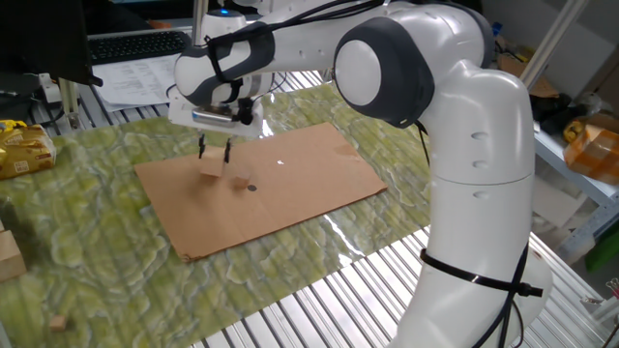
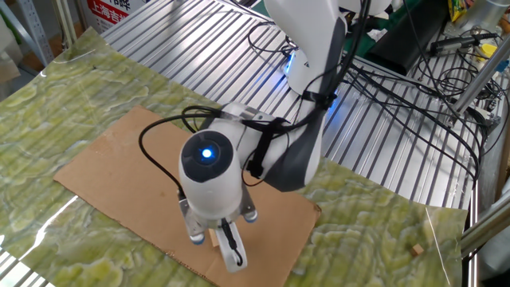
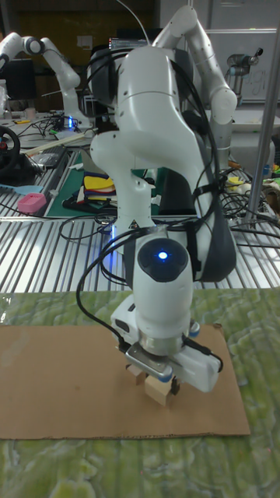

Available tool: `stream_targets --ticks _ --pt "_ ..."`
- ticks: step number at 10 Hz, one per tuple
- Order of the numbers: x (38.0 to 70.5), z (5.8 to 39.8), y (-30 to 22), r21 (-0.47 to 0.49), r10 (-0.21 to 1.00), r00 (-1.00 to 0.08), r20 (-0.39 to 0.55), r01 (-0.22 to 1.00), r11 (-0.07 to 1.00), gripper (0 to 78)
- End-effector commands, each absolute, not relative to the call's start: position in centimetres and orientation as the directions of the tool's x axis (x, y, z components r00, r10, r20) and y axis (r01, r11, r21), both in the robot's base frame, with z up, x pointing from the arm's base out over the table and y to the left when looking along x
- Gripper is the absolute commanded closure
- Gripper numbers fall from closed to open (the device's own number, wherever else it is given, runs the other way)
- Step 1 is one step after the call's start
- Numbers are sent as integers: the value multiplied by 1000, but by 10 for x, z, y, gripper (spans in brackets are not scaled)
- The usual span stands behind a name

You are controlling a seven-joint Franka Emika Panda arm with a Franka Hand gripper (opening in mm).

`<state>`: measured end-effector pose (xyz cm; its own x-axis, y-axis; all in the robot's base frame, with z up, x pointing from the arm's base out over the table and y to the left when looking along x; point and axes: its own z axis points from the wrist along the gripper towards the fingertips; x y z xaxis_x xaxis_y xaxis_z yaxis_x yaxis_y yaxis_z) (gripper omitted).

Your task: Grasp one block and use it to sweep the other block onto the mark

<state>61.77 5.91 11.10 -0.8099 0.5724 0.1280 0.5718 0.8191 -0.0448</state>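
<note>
While the big block point(image 1: 211, 167) hung clamped between the fingers of the end effector point(image 1: 214, 153), it sat low over the cardboard point(image 1: 309, 169), not far from that sheet's left corner as one fixed view showed it. Whether its underside touched the sheet could not be told. The small block point(image 1: 242, 176) stood just beside it on the side toward the sheet's middle, and the mark point(image 1: 251, 187) lay just past the small block, close but seemingly not covered by it.

With so short a gap to close, overshoot looked like the main risk: a brisk push would likely carry the small block across the mark and on toward the middle of the sheet. An off-centre touch could spin it or let it slip round a corner of the big block. If the big block rode too high, it might pass over or tip the small one; too low, and it could drag on the cardboard, twist in the grip, or shift the whole sheet on the surface.

In the tall fixed view the big block point(image 3: 160, 388) showed below the wrist, but in the other fixed view the arm hid all but an edge of the big block, along with the small block and the mark.
</note>
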Motion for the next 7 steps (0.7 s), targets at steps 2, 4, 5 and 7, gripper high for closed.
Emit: stream_targets --ticks 2,4,5,7 --pt "622 107 32 -36 531 -839 117 530 847 763" --pt "622 107 30 -41 536 -836 117 536 843 763" --pt "622 108 30 -44 542 -832 118 541 840 763" --pt "621 108 26 -57 536 -834 127 534 844 763"
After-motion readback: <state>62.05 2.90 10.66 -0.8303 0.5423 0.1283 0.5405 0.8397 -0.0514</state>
